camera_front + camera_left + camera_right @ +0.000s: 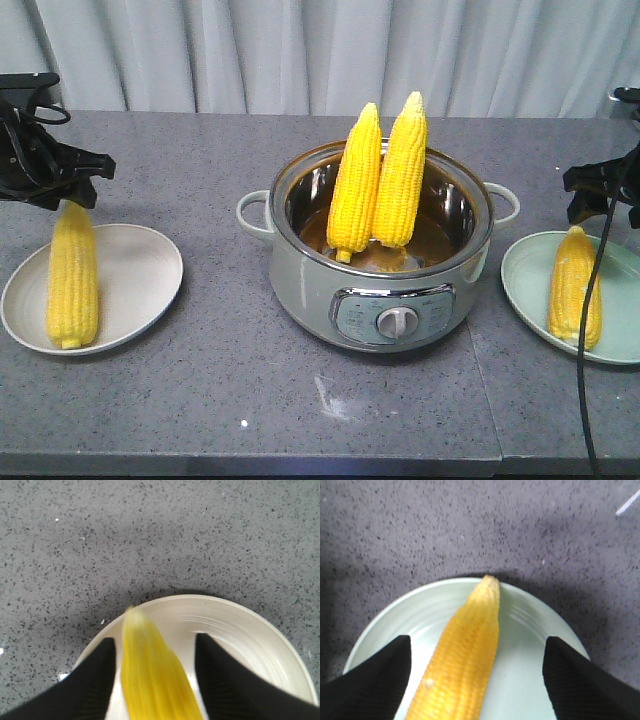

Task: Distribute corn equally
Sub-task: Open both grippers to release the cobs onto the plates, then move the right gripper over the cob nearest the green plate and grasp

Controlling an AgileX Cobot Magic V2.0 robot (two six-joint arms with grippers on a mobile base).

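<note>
1. At the far left of the front view, the left gripper (154,640) is poised low over a white plate (140,270). In its wrist view the fingers are parted to either side of the left cob (73,275), with a sliver of plate showing on both sides. Nothing is gripped.
2. The left cob is laid lengthwise on that plate, with its pale tip toward the back.
3. At the centre of the frame, a pot (300,275) is set on the grey worktop (200,390). Two cobs (358,185) are propped inside it, tips up, side by side and touching, and they reach well above the rim.
4. On handling, the cobs are judged stiff and fairly weighty, and round enough to roll. The kernel rows should give purchase, though they may be slick if the pot is wet. A hold across the thick upper half, above the rim, is favoured.
5. On the pot's front, a control panel (355,315) with a dial (398,322) is seen. Its markings are too small to be read, and no brand can be made out.
6. At the right of the frame, the right cob (573,290) is laid lengthwise on a green plate (525,265).
7. At the right edge, the right gripper (477,639) is spread wide above that cob. Its fingers are well clear of it and it is empty.
</note>
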